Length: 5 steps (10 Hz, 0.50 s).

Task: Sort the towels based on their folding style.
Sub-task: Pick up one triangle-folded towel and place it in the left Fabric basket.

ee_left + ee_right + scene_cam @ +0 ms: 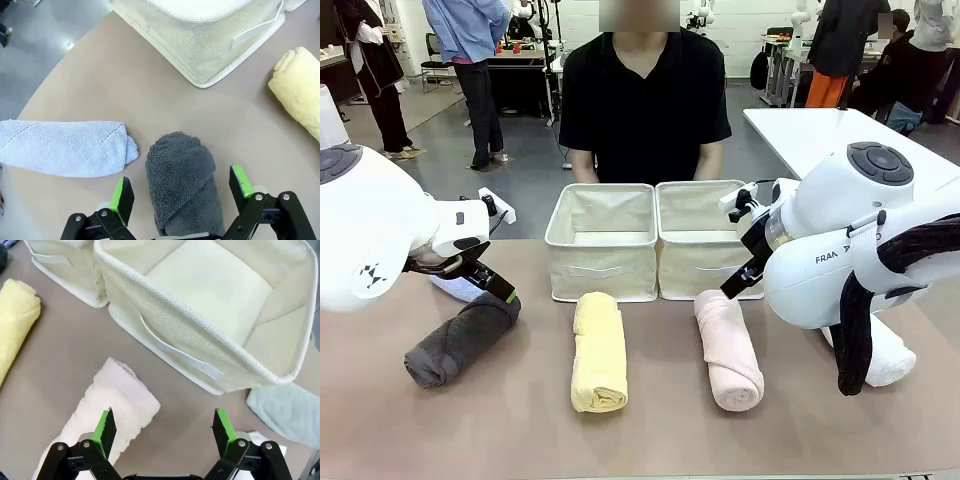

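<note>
Both open: L pincer (181, 187) over dk-grey towel (180, 160), R pincer (164, 424); tan table (520, 430), grey lab floor (530, 170) behind

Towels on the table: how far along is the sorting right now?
Done: nothing; both beige fabric baskets look empty. In hand: the open left gripper straddles the dark grey rolled terry towel; the open right gripper hovers at the pink rolled towel, neither gripped. Left: those two plus the yellow roll, white roll, light blue rolled towel and grey-blue towel, all on the table.
</note>
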### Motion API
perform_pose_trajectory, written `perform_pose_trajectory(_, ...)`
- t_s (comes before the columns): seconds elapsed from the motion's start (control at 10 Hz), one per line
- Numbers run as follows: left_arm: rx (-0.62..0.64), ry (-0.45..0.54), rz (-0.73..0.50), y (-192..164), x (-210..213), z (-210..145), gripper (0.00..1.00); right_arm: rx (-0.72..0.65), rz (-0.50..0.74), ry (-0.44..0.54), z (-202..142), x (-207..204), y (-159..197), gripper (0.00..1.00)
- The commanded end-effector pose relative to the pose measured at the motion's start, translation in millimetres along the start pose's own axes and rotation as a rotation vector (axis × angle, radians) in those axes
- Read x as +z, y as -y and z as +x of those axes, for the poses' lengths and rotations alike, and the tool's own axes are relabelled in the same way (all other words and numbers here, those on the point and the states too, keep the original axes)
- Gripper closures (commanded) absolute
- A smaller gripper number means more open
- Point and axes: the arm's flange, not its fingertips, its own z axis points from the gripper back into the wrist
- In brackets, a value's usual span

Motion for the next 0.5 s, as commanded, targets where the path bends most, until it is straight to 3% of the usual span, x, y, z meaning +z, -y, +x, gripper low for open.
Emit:
perform_pose_trajectory(0.0, 0.000, 0.000, 0.000, 0.1, 0.0, 0.0, 0.00, 0.000, 0.000, 0.000, 0.0, 0.0, 0.0, 0.00)
perform_pose_trajectory(0.4, 0.000, 0.000, 0.000, 0.1, 0.0, 0.0, 0.00, 0.000, 0.000, 0.000, 0.0, 0.0, 0.0, 0.00)
